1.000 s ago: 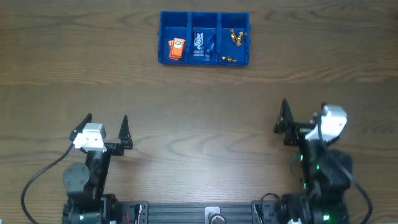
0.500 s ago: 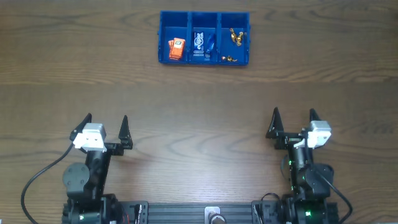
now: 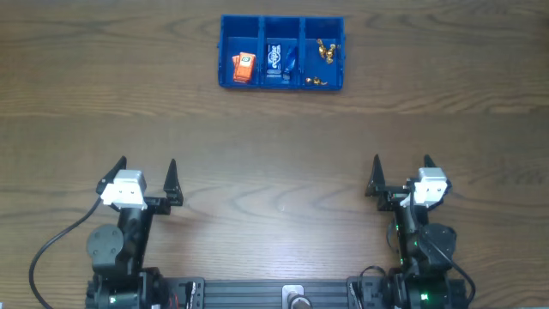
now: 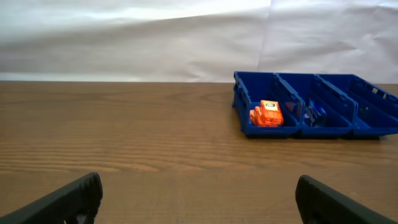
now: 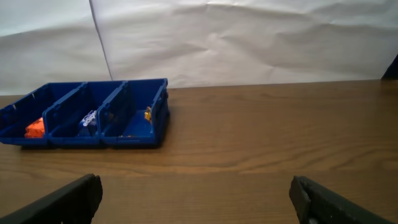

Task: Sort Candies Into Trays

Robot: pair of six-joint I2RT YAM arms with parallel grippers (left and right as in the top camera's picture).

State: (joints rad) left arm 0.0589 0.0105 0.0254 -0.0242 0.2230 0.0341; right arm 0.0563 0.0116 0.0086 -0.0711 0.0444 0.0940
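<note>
A blue tray [image 3: 282,21] with three compartments sits at the far middle of the wooden table. Orange candies [image 3: 244,69] lie in its left compartment, blue-wrapped candies [image 3: 280,60] in the middle one, small gold candies [image 3: 324,51] in the right one. The tray [image 4: 329,127] and its orange candies [image 4: 267,114] show in the left wrist view, and the tray [image 5: 134,137] again in the right wrist view. My left gripper [image 3: 147,172] is open near the front left, nothing between its fingers. My right gripper [image 3: 401,170] is open near the front right, also holding nothing.
Bare wooden tabletop [image 3: 274,146] spreads between the grippers and the tray. A white backdrop [image 4: 155,37] stands behind the table's far edge.
The right arm has drawn back toward its base and squared up, its gripper moving down and slightly left. The left arm has not moved.
</note>
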